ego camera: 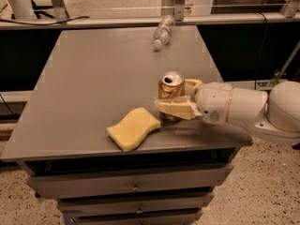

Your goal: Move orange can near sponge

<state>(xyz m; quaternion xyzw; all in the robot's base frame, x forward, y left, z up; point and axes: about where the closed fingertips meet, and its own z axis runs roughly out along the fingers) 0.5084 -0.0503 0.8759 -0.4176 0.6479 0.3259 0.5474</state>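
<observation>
The orange can [169, 90] stands upright on the grey table [93, 78], near its front right part. My gripper [172, 97] reaches in from the right, with one pale-yellow finger [176, 109] across the can's front and the other behind it, opening to release the can. The pale-yellow sponge [134, 128] lies flat just left of and in front of the can, its right edge almost touching the can's base.
A clear plastic bottle [162, 32] lies on its side at the table's far edge. My white arm [248, 109] extends over the table's right edge. Drawers [136, 186] sit below the tabletop. Metal frame legs stand behind the table.
</observation>
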